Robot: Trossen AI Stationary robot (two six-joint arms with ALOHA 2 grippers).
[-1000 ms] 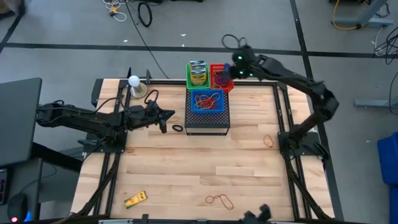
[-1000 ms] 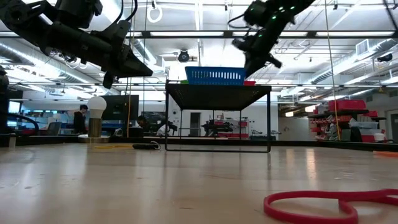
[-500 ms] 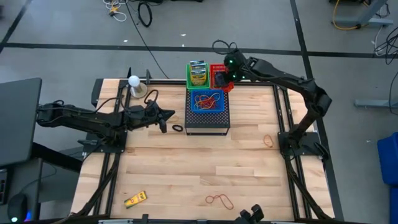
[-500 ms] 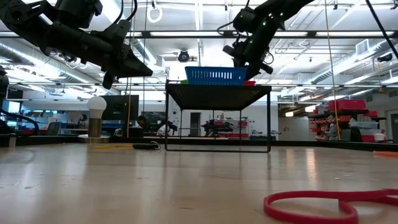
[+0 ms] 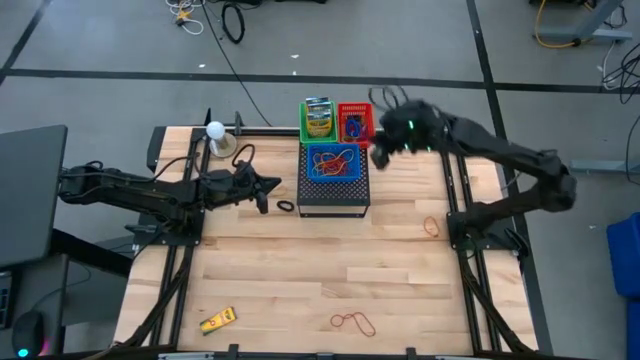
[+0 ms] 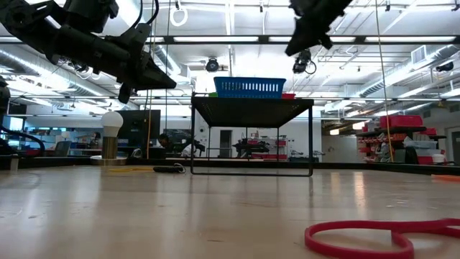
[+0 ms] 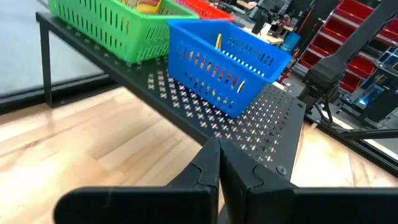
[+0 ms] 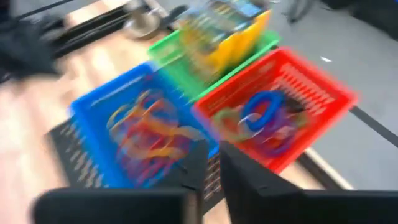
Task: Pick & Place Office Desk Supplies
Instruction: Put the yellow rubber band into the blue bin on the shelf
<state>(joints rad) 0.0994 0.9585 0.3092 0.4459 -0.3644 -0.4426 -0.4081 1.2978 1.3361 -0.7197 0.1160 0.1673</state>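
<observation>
Rubber bands lay scattered on the near part of the surface: a red-brown tangle close to the front edge, and a small yellow item further to the left. A tan band sat off to the right, near the right arm's base. In the low view a red band lay closest to the camera.

Further back, a black ring rested on the wood just left of the mesh stand. The left gripper hung above the surface just beside that ring, its fingers pressed together and holding nothing.

On top of the stand sat a blue basket holding red and tan bands. Behind it stood a green basket with printed boxes and a red basket with coloured rings; in the right wrist view a blue ring showed inside the red one.

The right gripper hovered in the air just right of the blue basket, beside the red one. Its fingers stood slightly apart with a narrow gap, and nothing was caught between them.

At the far left of the surface stood a white bulb on a round base.
</observation>
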